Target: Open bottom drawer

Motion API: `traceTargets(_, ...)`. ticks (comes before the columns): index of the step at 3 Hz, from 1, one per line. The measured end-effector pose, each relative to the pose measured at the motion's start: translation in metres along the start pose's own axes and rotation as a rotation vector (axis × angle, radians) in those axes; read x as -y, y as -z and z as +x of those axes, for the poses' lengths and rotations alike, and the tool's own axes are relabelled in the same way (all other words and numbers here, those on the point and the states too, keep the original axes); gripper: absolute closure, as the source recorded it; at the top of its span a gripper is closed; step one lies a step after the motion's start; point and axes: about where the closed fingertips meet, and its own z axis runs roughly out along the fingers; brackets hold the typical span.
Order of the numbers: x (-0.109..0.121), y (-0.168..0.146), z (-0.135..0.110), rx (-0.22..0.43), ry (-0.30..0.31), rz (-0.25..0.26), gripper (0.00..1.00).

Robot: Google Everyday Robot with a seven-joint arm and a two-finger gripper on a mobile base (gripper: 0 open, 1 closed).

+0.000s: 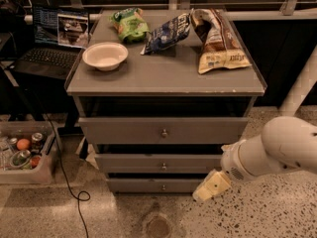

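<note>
Step in hand: bring the claw [212, 186] to the knob [163, 187] of the bottom drawer [143, 185] and take hold of it. The bottom drawer is the lowest and narrowest of the three fronts on the front face of the desk [163, 78], just above the floor and directly under the middle drawer [133, 162]. Its front appears to sit flush in the dim view, so the drawer is judged closed and the pull not yet made. The claw hangs low at the front right corner of the desk, just beside the right end of the bottom drawer front and at about the same height. It is not touching the front, and the knob lies to its left, at the centre of the front. The claw is open. The arm [277, 150] reaches in from the right. Procedure: move the claw left, parallel to the front edge of the desk, level with the knob and clear of the front. Centre the claw on the knob and confirm it is open before advancing. Close on the knob only, then pull straight out, square to the front edge, without lifting or twisting. Caution: the middle drawer's knob sits directly above and near, so a high approach risks taking the wrong drawer. The knob is small and round, and a shallow grip is likely to slip. The bowl [105, 56] on the desk top is well apart from the work.
</note>
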Motion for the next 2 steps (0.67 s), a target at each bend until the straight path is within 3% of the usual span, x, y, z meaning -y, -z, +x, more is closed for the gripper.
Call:
traceTargets(1, 0.0082, -0.0294, 0.0166, -0.043, -0.04, -0.039, 0.0)
traceTargets(2, 0.0082, -0.0324, 0.0183, -0.046, -0.044, -0.044, 0.0)
